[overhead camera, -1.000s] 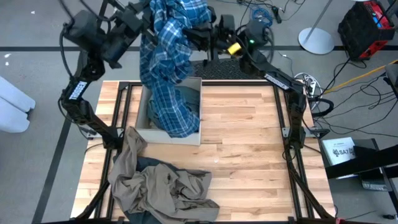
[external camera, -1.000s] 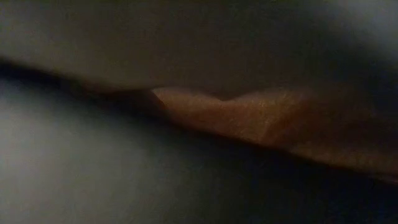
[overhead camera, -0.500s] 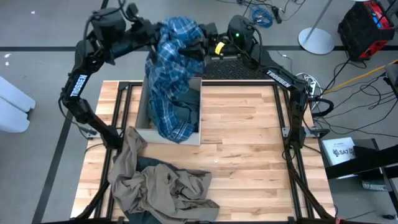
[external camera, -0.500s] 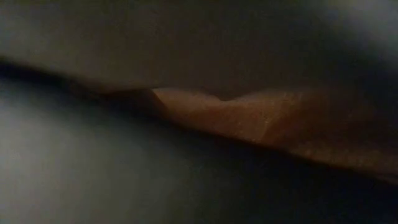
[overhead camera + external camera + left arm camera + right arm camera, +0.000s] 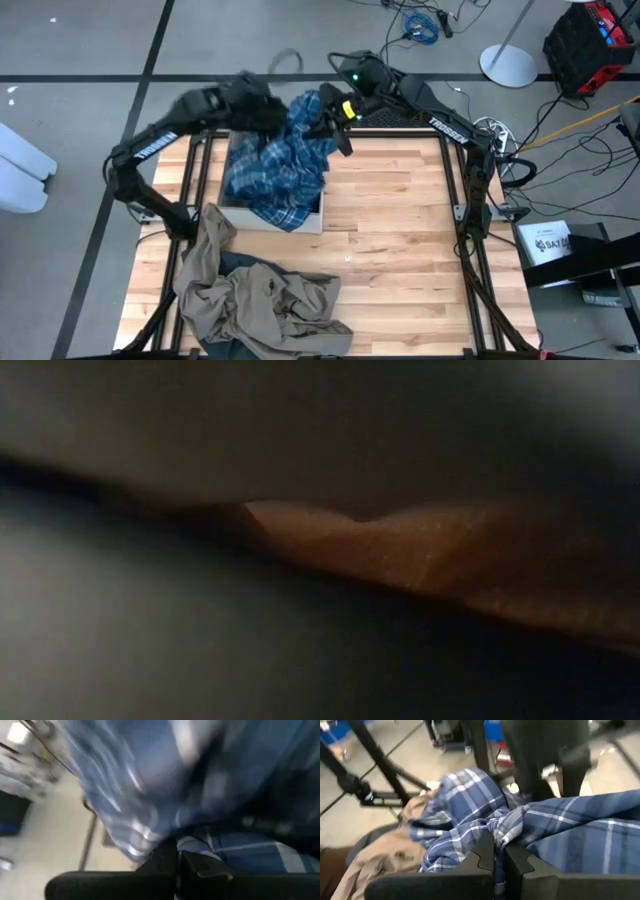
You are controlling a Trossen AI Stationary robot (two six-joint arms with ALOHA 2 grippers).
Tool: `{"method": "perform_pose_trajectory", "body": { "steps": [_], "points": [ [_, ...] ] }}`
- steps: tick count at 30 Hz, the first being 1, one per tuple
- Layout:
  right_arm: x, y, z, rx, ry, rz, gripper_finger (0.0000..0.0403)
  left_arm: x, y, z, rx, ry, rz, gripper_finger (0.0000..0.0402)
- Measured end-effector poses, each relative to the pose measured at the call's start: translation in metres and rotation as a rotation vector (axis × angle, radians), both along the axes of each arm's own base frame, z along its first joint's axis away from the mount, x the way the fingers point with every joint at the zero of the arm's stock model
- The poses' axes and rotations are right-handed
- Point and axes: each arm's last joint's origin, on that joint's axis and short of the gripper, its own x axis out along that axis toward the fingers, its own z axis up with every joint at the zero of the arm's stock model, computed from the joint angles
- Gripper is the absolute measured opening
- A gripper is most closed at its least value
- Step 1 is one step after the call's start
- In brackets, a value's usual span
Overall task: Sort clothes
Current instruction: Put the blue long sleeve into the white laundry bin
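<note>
End effectors [image 5: 300, 120] gripping plaid garment [image 5: 275, 175] over box [image 5: 300, 222]

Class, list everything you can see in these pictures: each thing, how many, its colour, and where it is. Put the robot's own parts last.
plaid shirt: one, blue and white, bunched in and over the box, held at both ends.
cardboard box: one, beige, far left part of the table.
khaki garment: one, tan, heaped at the table's near left.
dark garment: one, navy, mostly hidden under the khaki one.
table: one, light wood slats.
left pincer: shut on the plaid shirt, above the box.
right pincer: shut on the plaid shirt, at the box's far right.
</note>
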Motion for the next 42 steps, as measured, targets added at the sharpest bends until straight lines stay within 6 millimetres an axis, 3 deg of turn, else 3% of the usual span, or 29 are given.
{"method": "perform_pose_trajectory", "body": {
  "steps": [7, 11, 18, 24, 28, 31, 36, 42],
  "points": [
    [-0.002, 0.004, -0.016, -0.022, 0.107, 0.049, 0.0, -0.01, -0.014, -0.061, -0.12, 0.065, 0.046, 0.0],
    [0.005, 0.0, -0.028, -0.023, 0.108, 0.046, 0.0, -0.009, -0.021, -0.083, -0.199, 0.118, 0.034, 0.0015],
    [0.007, -0.001, -0.035, -0.019, 0.125, 0.047, 0.0, -0.013, -0.031, -0.074, -0.125, 0.157, 0.068, 0.009],
    [0.005, -0.007, -0.035, -0.03, 0.121, 0.041, 0.0, -0.034, -0.038, -0.029, -0.022, 0.108, 0.168, 0.0118],
    [0.002, -0.013, -0.035, -0.035, 0.12, 0.026, 0.0, -0.059, -0.052, 0.006, -0.098, -0.073, 0.124, 0.012],
    [0.001, -0.016, -0.035, -0.038, 0.119, 0.024, 0.0, -0.078, -0.065, 0.016, -0.216, -0.177, 0.061, 0.012],
    [0.0, -0.018, -0.035, -0.058, 0.114, 0.03, 0.0, -0.093, -0.091, 0.0, -0.443, -0.22, -0.079, 0.012],
    [0.0, -0.018, -0.035, -0.074, 0.109, 0.039, 0.0, -0.069, -0.113, -0.052, -0.556, -0.174, -0.194, 0.012]
  ]
}}
